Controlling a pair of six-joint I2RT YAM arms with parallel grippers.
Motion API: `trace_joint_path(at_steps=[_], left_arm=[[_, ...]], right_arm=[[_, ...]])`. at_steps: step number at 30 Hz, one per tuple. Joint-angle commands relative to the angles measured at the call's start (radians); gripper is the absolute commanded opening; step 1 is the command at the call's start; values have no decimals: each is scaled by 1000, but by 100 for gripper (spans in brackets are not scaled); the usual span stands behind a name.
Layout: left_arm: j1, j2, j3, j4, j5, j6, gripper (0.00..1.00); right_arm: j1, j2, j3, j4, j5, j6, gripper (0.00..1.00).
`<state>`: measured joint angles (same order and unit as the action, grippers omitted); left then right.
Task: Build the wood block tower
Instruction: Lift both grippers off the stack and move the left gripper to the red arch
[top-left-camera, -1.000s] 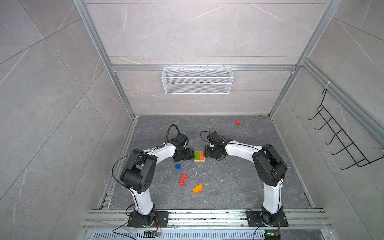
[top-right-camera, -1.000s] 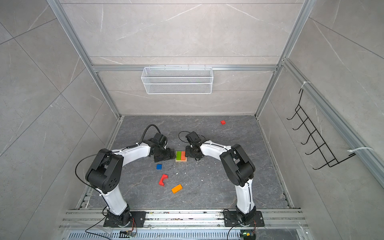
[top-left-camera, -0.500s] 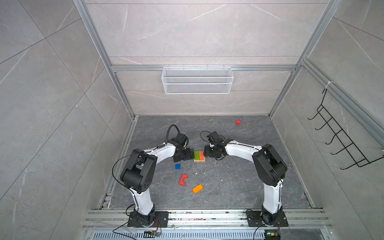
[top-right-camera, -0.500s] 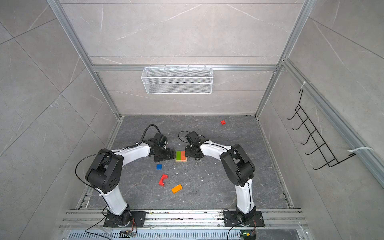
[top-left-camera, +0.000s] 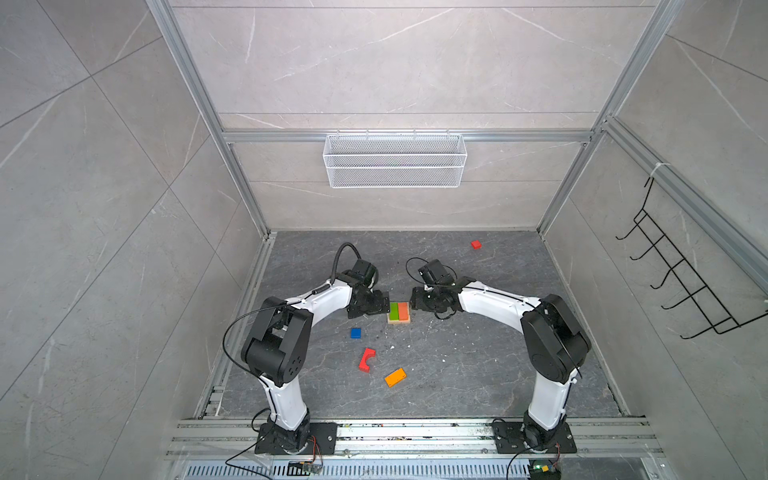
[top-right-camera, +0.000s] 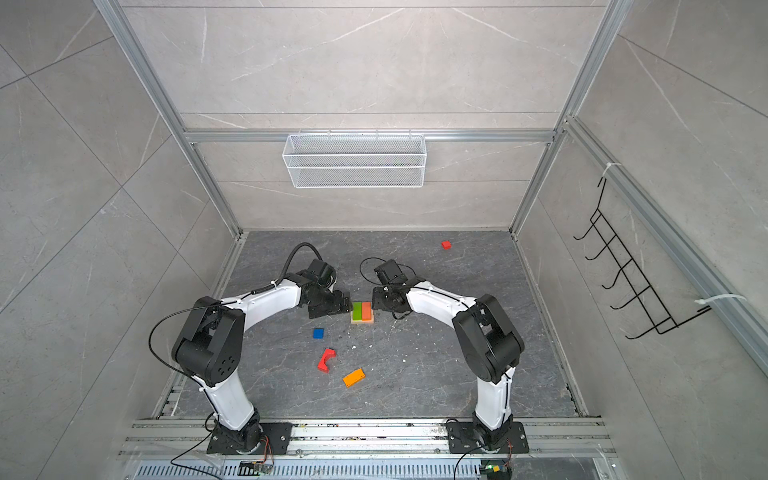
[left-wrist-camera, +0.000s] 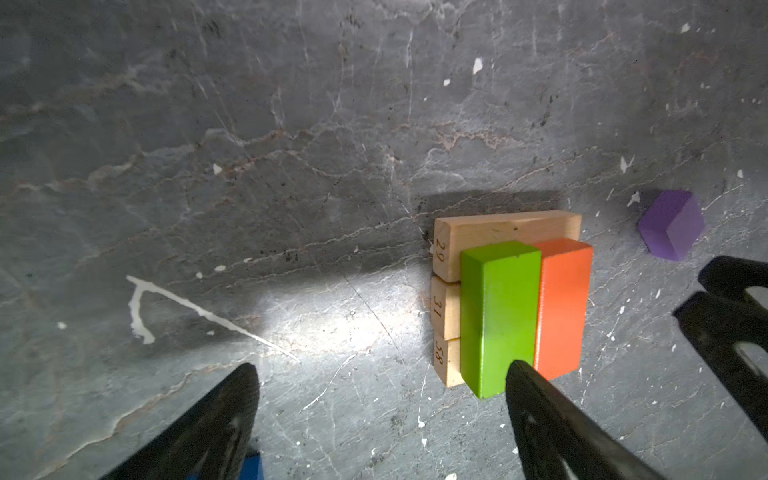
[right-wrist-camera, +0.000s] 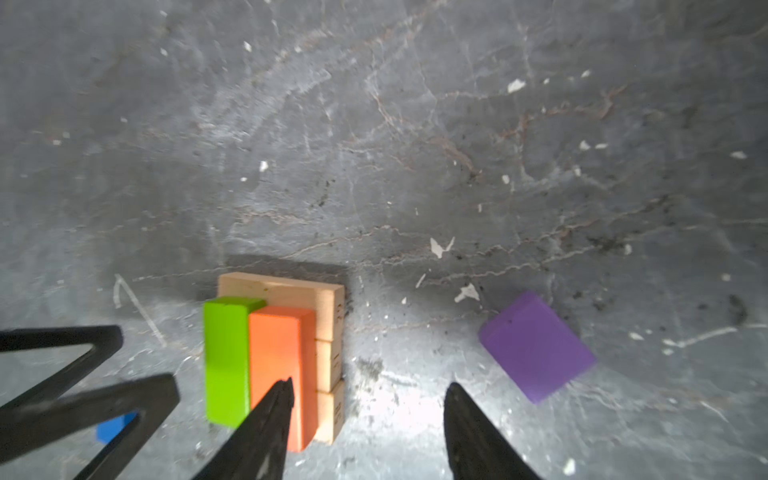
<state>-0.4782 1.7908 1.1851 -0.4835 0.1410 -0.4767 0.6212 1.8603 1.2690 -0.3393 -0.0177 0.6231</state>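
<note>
Grey marbled floor (top-left-camera: 457, 374) carries tan base bars (left-wrist-camera: 446, 291), blue cube (top-left-camera: 355, 333), red arch (top-left-camera: 366, 359), orange bar (top-left-camera: 395, 377), red cube (top-left-camera: 476, 244), purple block (right-wrist-camera: 536, 347).

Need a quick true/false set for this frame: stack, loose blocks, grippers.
1. The green slab and orange-red slab lie side by side on the tan bars. True.
2. The left gripper grips the green slab. False: its jaws stand open, with nothing between them.
3. The purple block sits on the slabs. False: it lies on the floor, apart from them.
4. The red arch, blue block and orange block lie loose on the floor. True.
5. The right gripper is open and empty. True.
</note>
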Motion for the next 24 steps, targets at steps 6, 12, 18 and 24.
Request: trace_joint_path(at_steps=[6,12,18,24], left_arm=[[-4,-166,-12,-127,-38,55,91],[-5,-279,-103,-177,-48,50,81],[-18,-384,-205,-221,-39,34,66],[-57,-456,-285,-245,-42,1,43]], right_arm=[[-5,-133,-63,7,-35,-54,61],[-5,-198,-116,44,-99,-61,89],[-5,-224,-150,65,-134,-55,96],[-4,-238,-169,84,-160,-54,96]])
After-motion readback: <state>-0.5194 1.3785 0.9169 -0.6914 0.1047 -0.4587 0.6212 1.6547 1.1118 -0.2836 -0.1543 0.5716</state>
